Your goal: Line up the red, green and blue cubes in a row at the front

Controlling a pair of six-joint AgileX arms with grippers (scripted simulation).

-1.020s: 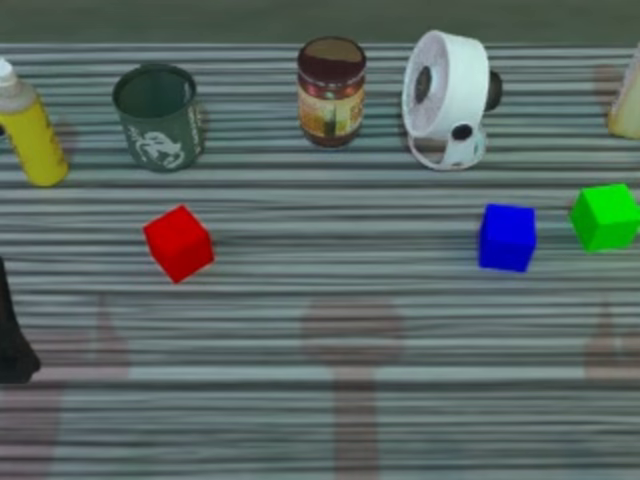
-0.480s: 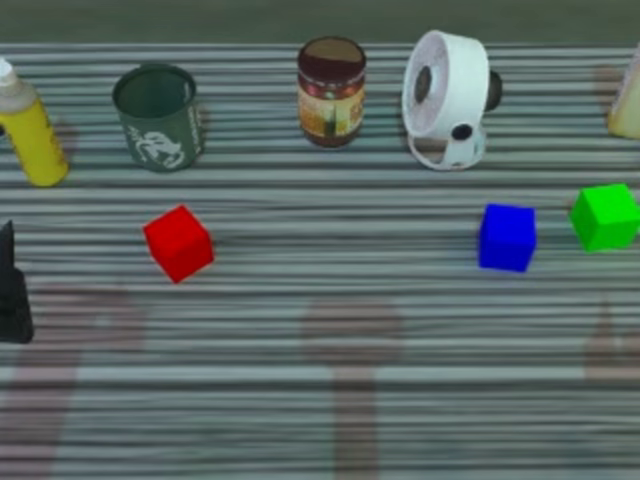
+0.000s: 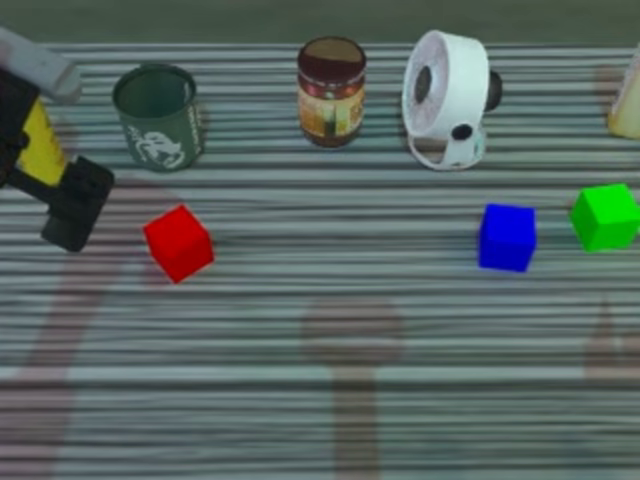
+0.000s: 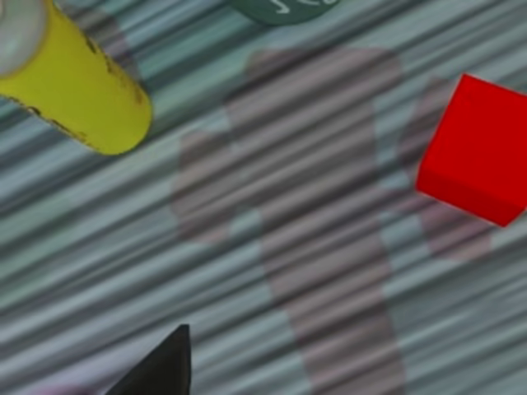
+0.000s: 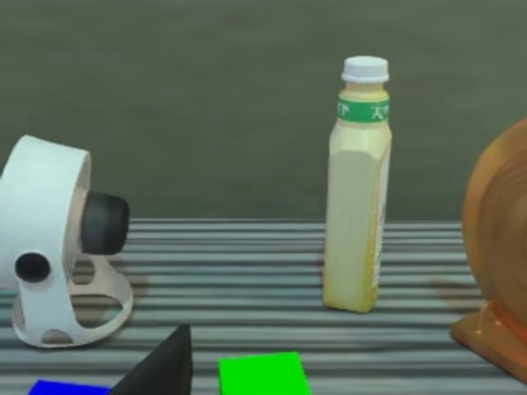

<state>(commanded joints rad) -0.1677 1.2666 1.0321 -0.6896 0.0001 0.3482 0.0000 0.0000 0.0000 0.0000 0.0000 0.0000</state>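
Note:
The red cube point(image 3: 178, 242) sits left of centre on the striped table, and the left wrist view shows it too point(image 4: 478, 148). My left gripper point(image 3: 68, 212) hovers just left of it, apart from it, with the arm reaching in over the yellow bottle point(image 3: 42, 152). The blue cube point(image 3: 507, 237) and green cube point(image 3: 605, 216) rest apart on the right side. In the right wrist view the green cube point(image 5: 262, 374) and a sliver of the blue cube point(image 5: 66, 388) lie just right and just left of a dark part of my right gripper point(image 5: 165, 370). That arm is outside the top view.
Along the back stand a green mug point(image 3: 157, 117), a brown jar point(image 3: 331, 92), a white fan point(image 3: 447, 98) and a pale bottle point(image 3: 628, 95). An orange-brown rounded object point(image 5: 498, 247) shows in the right wrist view.
My left arm has swung in from the left edge toward the back and right, ending beside the red cube. The cubes have not moved.

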